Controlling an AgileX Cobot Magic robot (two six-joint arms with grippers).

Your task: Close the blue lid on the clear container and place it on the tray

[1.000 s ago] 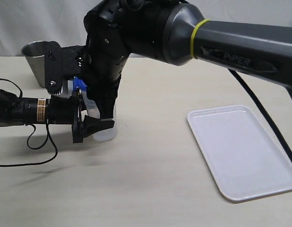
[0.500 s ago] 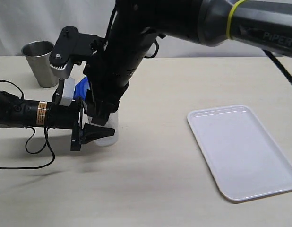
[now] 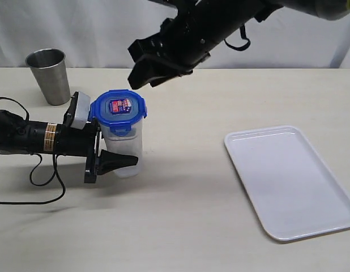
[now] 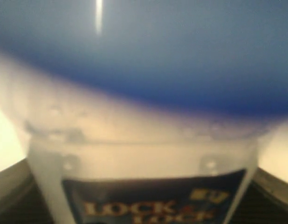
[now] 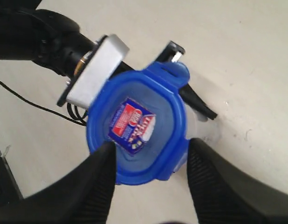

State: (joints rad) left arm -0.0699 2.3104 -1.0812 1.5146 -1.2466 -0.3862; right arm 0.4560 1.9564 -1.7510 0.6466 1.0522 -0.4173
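Gripping the clear container (image 3: 133, 148) from its 9 o'clock side, the left gripper (image 3: 123, 154) has its fingers pressed on both sides of the container, which stands upright on the table (image 3: 180, 226). The blue lid (image 3: 118, 107) sits on top of its rim, sticker facing up. I cannot tell if the tabs are snapped down. The right gripper (image 3: 134, 65) hangs in the air above the lid, toward 1 o'clock from it, with its jaws apart and nothing between them. The white tray (image 3: 288, 181) lies well apart, at 4 o'clock from the container. A steel cup (image 3: 48, 76) stands at 10 o'clock from the container.
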